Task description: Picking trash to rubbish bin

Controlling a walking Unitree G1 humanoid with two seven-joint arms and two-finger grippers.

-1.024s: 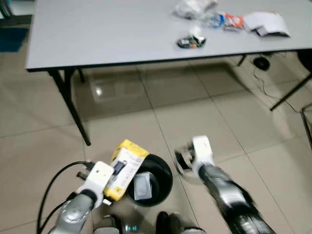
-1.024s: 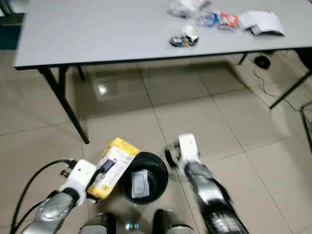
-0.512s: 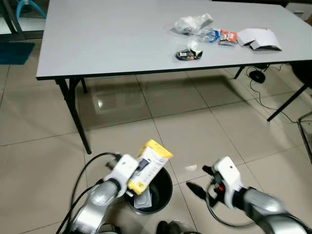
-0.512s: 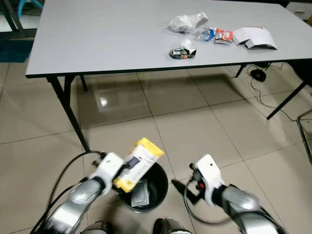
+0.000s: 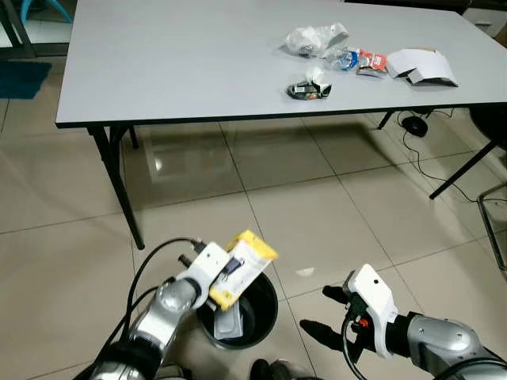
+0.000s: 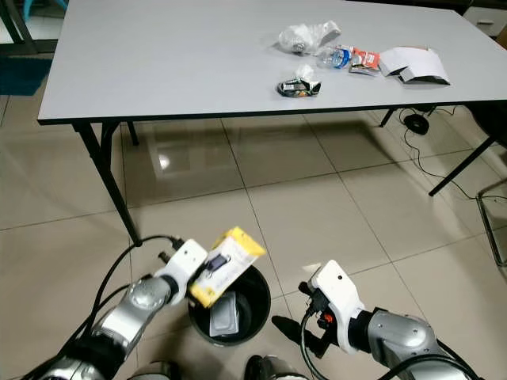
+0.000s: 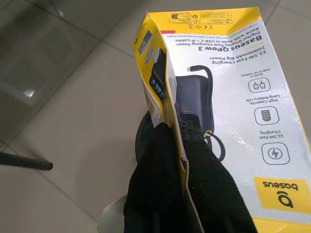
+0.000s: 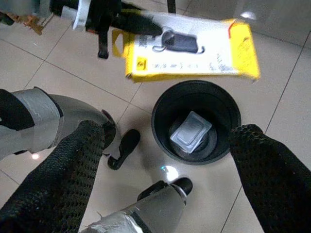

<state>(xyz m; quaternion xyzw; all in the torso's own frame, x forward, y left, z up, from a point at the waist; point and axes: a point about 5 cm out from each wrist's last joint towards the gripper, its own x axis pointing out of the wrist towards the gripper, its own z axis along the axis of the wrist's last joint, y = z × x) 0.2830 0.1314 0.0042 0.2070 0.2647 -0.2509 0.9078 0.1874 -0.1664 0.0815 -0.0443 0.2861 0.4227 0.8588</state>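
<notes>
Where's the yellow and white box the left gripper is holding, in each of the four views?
Left eye view: yellow box, lower centre, above the black bin.
Right eye view: lower centre-left.
Left wrist view: beyond the fingers.
Right wrist view: over the bin.
Shared landmark: the bin.

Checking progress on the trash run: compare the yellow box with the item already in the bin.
The yellow box is gripped by the left gripper, tilted above the black bin; the grey packet lies loose on the bin's bottom. The box is bright and printed; the packet is plain grey and smaller. Both are flat and rectangular.
</notes>
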